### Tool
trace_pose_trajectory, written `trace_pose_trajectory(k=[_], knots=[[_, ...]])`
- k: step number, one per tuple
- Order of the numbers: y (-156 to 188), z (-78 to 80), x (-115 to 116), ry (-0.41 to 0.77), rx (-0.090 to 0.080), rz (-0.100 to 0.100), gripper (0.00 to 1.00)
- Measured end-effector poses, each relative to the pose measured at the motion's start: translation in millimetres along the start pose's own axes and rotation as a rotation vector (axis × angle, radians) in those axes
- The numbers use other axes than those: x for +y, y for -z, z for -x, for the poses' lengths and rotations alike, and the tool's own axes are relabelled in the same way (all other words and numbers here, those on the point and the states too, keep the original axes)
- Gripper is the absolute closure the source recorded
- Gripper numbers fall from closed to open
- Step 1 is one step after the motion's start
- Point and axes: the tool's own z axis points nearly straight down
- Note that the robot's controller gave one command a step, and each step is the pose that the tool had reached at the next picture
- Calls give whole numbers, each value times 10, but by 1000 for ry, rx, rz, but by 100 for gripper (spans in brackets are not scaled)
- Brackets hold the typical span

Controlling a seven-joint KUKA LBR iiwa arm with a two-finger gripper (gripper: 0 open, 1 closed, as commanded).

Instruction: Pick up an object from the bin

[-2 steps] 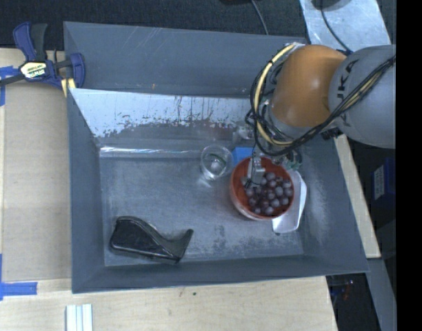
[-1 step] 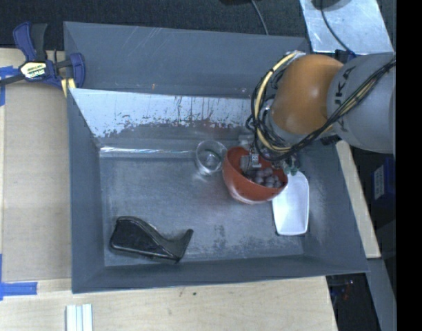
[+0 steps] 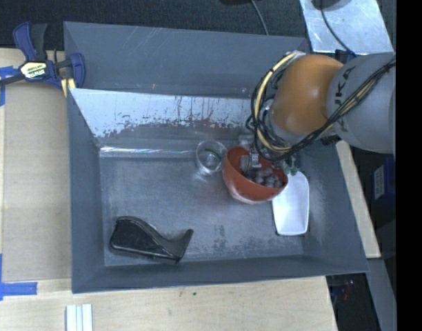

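A red bowl [image 3: 240,185] lies tilted at the right of the bin floor, near the back wall. My gripper [image 3: 260,171] reaches down into the bowl's open mouth from the right, and its lower end is hidden among dark parts inside the bowl. A small clear glass cup [image 3: 209,157] rests just left of the bowl, touching or nearly touching its rim. A white flat plastic piece [image 3: 292,205] with a narrowed top lies against the bowl's right side, below the gripper.
A black angular handle-shaped thing [image 3: 147,240] lies at the front left of the bin floor, far from the gripper. The arm with its orange cover and cables hangs over the bin's right back corner. Bare floor spreads across the middle and left.
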Motion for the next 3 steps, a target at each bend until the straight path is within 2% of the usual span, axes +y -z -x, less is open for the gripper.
trace_pose_trajectory(k=[1,2,3], knots=[[0,0,0,0,0,0,100],[-44,-170,104,111,-42,-3,100],[-44,-170,105,111,-42,-3,100]])
